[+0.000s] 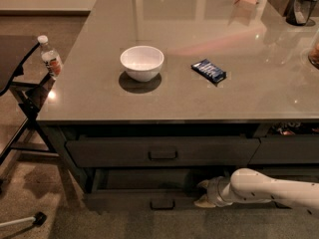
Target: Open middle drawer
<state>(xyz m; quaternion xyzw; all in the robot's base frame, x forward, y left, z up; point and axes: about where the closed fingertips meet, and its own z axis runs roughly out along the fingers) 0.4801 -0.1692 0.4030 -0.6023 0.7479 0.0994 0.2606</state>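
Now a water bottle is standing left of the countertop, which is carrying a white bowl. Below, the middle drawer is sitting pulled out, and the gripper is resting at its right end; I cannot tell its grip.

A: Dim, warm light from above; glare streaks the far counter, and the bowl casts a soft near shadow.
B: Below, the gripper sits near right in deep shade.

white bowl | blue snack bar | water bottle | countertop
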